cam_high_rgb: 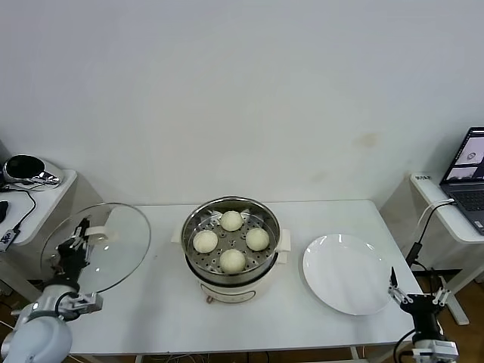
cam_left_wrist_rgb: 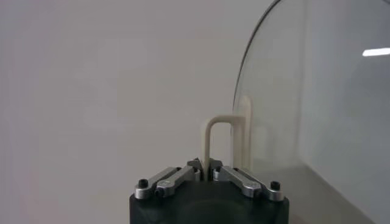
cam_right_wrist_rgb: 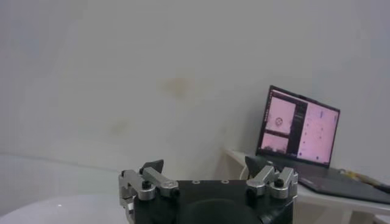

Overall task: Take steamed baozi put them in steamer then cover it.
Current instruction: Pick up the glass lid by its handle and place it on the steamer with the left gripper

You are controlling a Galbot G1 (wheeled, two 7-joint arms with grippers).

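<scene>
The steamer [cam_high_rgb: 274, 227] stands mid-table with several cream-white baozi [cam_high_rgb: 231, 220] resting on its perforated tray. To its left, my left gripper [cam_high_rgb: 76, 251] is shut on the cream handle [cam_high_rgb: 95, 233] of the glass cover [cam_high_rgb: 113, 249], which is lifted off the table and tilted on edge. In the left wrist view the fingertips of that gripper [cam_left_wrist_rgb: 206, 168] pinch the thin handle loop [cam_left_wrist_rgb: 208, 140], and the glass disc [cam_left_wrist_rgb: 304, 109] stands beside it. My right gripper [cam_high_rgb: 413, 296] hangs open and empty at the table's front right corner, its jaws wide apart [cam_right_wrist_rgb: 204, 167].
An empty white plate [cam_high_rgb: 346, 274] lies right of the steamer, close to the right gripper. A side table with a black device [cam_high_rgb: 25, 168] stands at the left. A laptop [cam_high_rgb: 470, 168] [cam_right_wrist_rgb: 297, 128] sits on a side table at the right.
</scene>
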